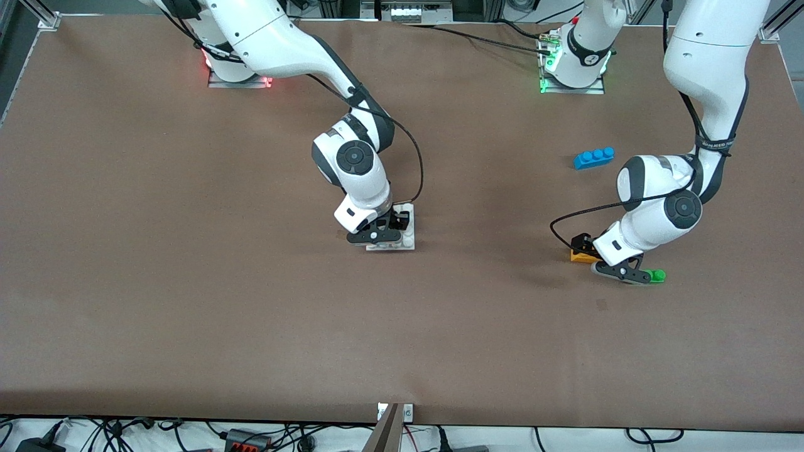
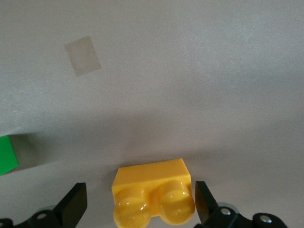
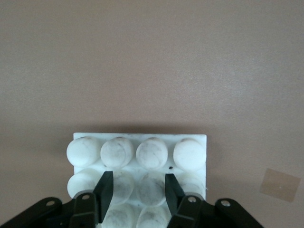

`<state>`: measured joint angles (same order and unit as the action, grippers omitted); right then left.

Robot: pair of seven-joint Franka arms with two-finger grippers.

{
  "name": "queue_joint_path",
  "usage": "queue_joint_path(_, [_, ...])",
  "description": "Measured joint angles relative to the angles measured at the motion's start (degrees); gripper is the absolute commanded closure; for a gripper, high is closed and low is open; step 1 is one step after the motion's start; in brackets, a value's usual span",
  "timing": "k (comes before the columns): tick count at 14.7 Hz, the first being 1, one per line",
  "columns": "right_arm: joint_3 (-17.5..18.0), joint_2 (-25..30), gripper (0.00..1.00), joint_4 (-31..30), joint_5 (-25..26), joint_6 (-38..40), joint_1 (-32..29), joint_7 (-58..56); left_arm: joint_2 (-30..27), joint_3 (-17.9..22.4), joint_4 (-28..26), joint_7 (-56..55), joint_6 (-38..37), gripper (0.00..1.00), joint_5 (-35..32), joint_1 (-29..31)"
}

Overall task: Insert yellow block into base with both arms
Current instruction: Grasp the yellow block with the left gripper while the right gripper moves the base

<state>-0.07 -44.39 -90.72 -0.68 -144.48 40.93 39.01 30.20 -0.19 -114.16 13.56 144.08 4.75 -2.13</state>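
Note:
The yellow block (image 1: 579, 256) lies on the table near the left arm's end, studs up. My left gripper (image 1: 585, 246) is down over it and open. In the left wrist view the yellow block (image 2: 152, 190) sits between the two fingers of the left gripper (image 2: 141, 204), with a gap on the left side only. The white studded base (image 1: 408, 242) lies flat near the table's middle. My right gripper (image 1: 396, 221) is down on it. In the right wrist view the right gripper (image 3: 138, 190) is part open over the middle studs of the base (image 3: 137, 149).
A green brick (image 1: 657, 275) lies right beside the left arm's wrist, nearer the front camera than the yellow block. A blue three-stud brick (image 1: 593, 157) lies farther from the front camera. A tape patch (image 2: 83, 56) marks the table.

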Motion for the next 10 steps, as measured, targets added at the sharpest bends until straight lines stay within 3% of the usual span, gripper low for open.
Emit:
queue_joint_path(6, [0.0,0.0,0.49,0.0,0.0,0.0,0.0,0.0,0.2,-0.5,0.0,-2.0,0.0,0.01,0.0,0.0])
queue_joint_path(10, [1.7,-1.6,0.49,2.0,-1.4,-0.4,0.5,4.6,0.3,-0.6,0.0,-2.1,0.0,0.09,0.0,0.0])
